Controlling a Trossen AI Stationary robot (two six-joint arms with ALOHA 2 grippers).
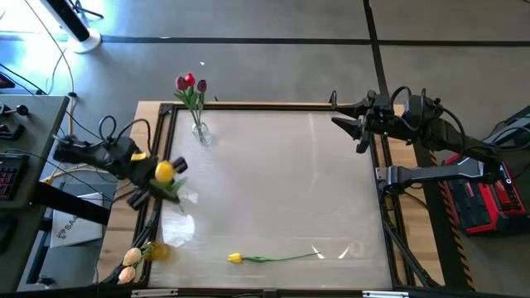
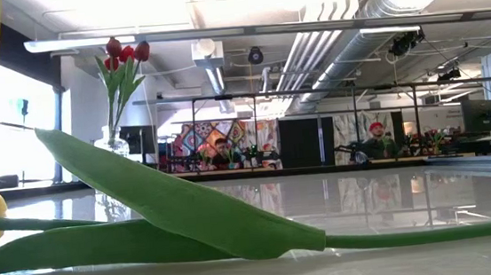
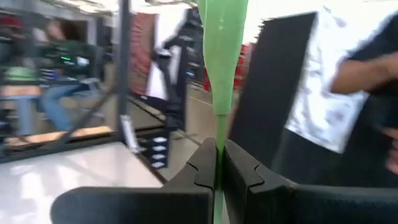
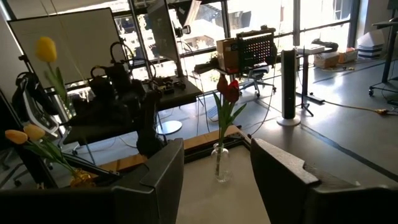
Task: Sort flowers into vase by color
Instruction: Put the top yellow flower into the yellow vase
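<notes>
One yellow tulip (image 1: 164, 171) hangs pinched in left gripper (image 1: 157, 189) over table edge (image 1: 154, 215).

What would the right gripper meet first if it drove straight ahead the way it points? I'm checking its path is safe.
Probably the glass vase of red tulips, centred between the open right gripper fingers, though depth is unclear.

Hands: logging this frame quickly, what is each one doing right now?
Left hand: closed on the green stem of the yellow tulip, lifted at the table's left edge.
Right hand: open, holding nothing, at the far right corner.
</notes>
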